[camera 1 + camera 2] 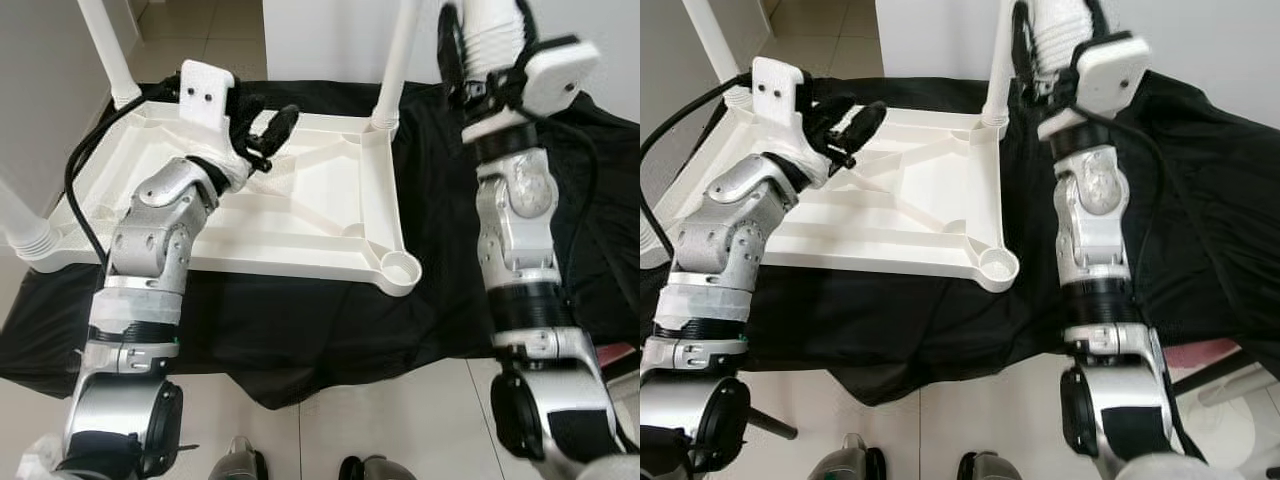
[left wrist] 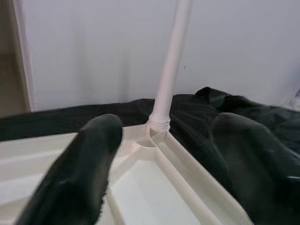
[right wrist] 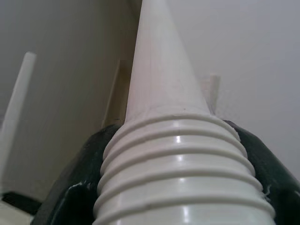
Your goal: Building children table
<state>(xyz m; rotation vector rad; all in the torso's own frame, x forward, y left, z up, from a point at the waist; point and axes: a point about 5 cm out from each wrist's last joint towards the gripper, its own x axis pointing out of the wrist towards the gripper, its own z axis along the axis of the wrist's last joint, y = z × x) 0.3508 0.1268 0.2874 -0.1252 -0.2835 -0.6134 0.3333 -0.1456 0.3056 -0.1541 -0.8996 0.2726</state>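
Nearest me, low in the left eye frame, my two silver arms rise from the bottom corners over the crumpled black cloth (image 1: 300, 340) draped over a table on the pale tiled floor (image 1: 400, 420). On that cloth, centre left, lies the upturned white moulded-plastic tabletop (image 1: 300, 215), ribbed underside up. Its near right corner carries an empty round socket (image 1: 400, 268), which I judge to be the one leg place not yet filled.

My left gripper (image 1: 262, 128) hovers over the tabletop's upper-left part, fingers spread wide and holding nothing. Beyond it, three white plastic legs already stand screwed in; the far right one (image 1: 395, 60) rises at upper centre.

At the upper right, my right gripper (image 1: 470, 70) is clamped around the loose white tapered leg with the ribbed threaded end (image 3: 178, 154), black fingers (image 3: 70, 197) hugging the threads on both sides.

I expect this leg to be light, stiff and fairly slick. Gripping on the threads blocks them from the socket, so I'd rather hold the smooth shaft above and steady the tabletop rim with the free claw.
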